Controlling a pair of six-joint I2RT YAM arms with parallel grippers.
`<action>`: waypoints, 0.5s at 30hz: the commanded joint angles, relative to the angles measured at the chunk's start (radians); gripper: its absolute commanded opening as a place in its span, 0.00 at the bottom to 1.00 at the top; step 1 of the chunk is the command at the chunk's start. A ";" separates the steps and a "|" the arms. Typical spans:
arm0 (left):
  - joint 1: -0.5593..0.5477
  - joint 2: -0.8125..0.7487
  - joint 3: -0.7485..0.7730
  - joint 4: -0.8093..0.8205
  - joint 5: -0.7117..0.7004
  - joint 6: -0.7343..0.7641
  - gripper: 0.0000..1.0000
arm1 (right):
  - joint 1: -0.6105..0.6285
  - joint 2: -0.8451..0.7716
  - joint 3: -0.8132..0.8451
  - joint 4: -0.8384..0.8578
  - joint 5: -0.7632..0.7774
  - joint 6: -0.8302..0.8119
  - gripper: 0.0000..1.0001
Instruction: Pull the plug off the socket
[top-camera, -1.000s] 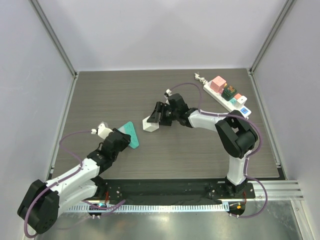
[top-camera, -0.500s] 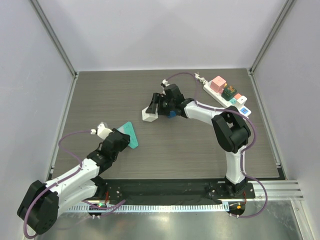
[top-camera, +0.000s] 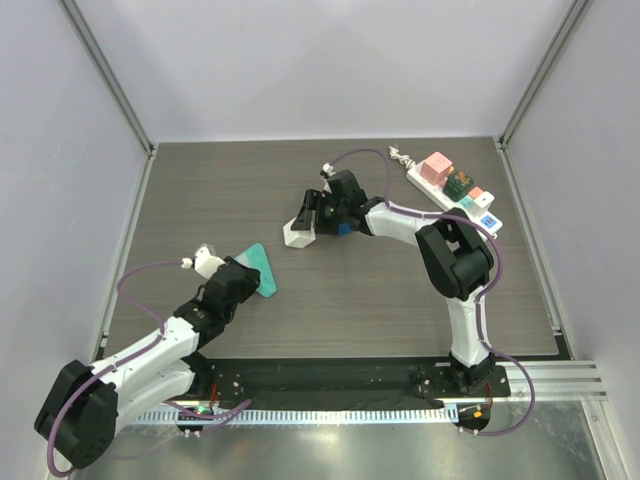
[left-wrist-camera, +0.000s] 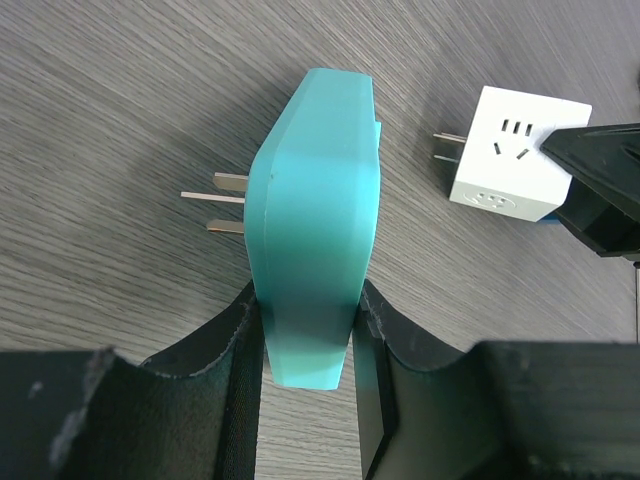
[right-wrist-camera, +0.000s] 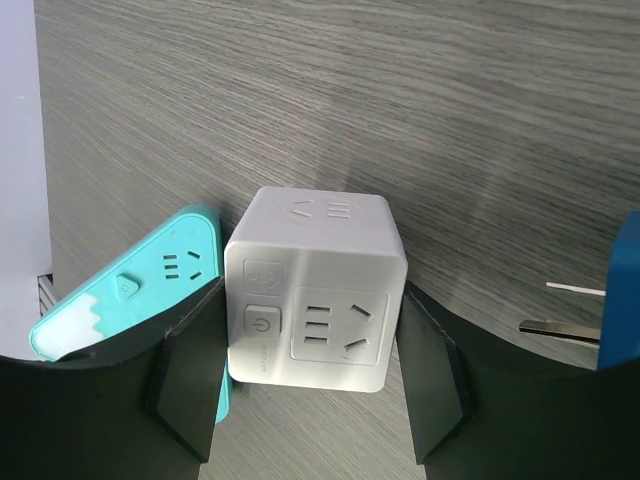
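**Left wrist view: teal plug clamped, prongs bare**

Finding: the left pincer (left-wrist-camera: 307, 322) is clenched on the narrow rear end of the teal plug (left-wrist-camera: 312, 220). One pad bears on each flat flank, and its three metal prongs point sideways over the tabletop (top-camera: 400, 300), clear of any socket. The right pincer (right-wrist-camera: 310, 300) grasps the white cube socket (right-wrist-camera: 315, 290) by two opposite faces, well apart from the plug. A blue plug (right-wrist-camera: 620, 290) shows at the frame edge, and a power strip (top-camera: 445, 200) lies far right.

Assessment: separation appears complete. The plug looks like light, rigid moulded plastic with smooth sides that could slip. It is best held across the broad flanks and never by the prongs, which could bend.
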 joint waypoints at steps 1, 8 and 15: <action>0.006 0.019 -0.009 -0.046 -0.033 0.038 0.00 | -0.009 -0.018 0.005 0.016 0.002 -0.051 0.51; 0.006 0.056 0.039 -0.086 -0.049 0.033 0.00 | -0.009 -0.048 0.096 -0.077 0.025 -0.135 0.88; 0.009 0.041 0.071 -0.126 -0.108 0.016 0.00 | -0.009 -0.113 0.183 -0.192 0.046 -0.216 0.97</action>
